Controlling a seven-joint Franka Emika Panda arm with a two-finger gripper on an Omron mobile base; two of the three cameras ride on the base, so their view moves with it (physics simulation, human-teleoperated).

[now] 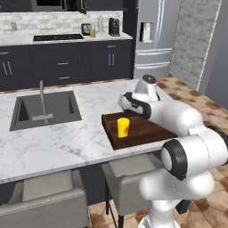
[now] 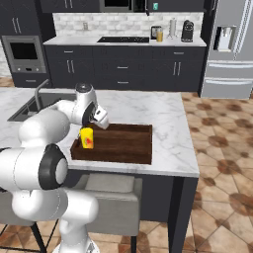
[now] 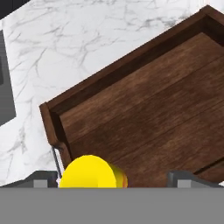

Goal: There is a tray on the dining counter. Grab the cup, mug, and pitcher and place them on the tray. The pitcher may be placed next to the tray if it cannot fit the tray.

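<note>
Cup upright inside tray corner

A home kitchen: dark cabinets under a white brick backsplash, a cooktop, a wall oven, a steel fridge, a sink with a tap set in the marble desk, grey stools tucked beneath, and a tiled floor.
</note>
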